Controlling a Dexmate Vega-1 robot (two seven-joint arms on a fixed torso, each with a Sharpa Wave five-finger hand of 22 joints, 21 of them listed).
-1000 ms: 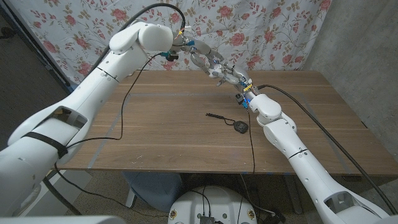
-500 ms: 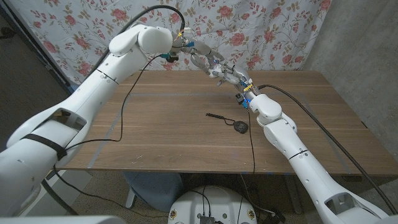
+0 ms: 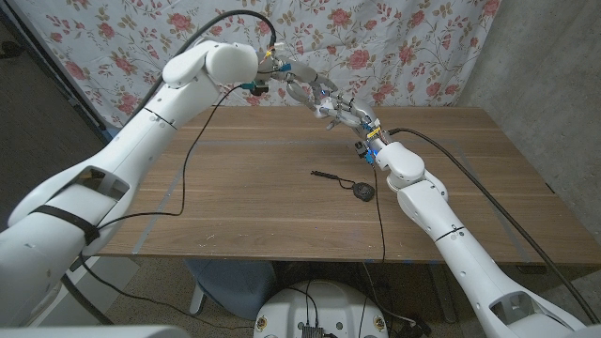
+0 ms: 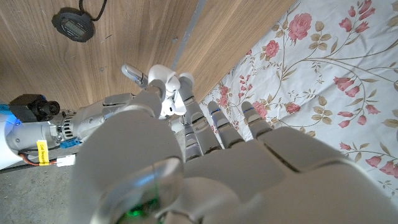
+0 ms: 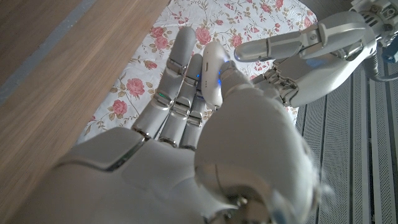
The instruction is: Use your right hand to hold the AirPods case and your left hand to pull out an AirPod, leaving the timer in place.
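Over the last second both hands have stayed together above the worktop's [image 3: 235,202] far edge. Right hand [image 3: 362,124] clasps the case [image 5: 212,76]. Left hand [image 3: 315,94] is still partly open beside it: extraction appears not yet underway. Timer [image 3: 362,191] lies well below both hands, untouched.

above the table's [image 3: 244,202] far edge, at twelve o'clock: left hand [image 3: 315,94] touching right hand [image 3: 362,124], airpods case [image 5: 212,81] between them. on the table at four o'clock of the hands: timer [image 3: 362,192].
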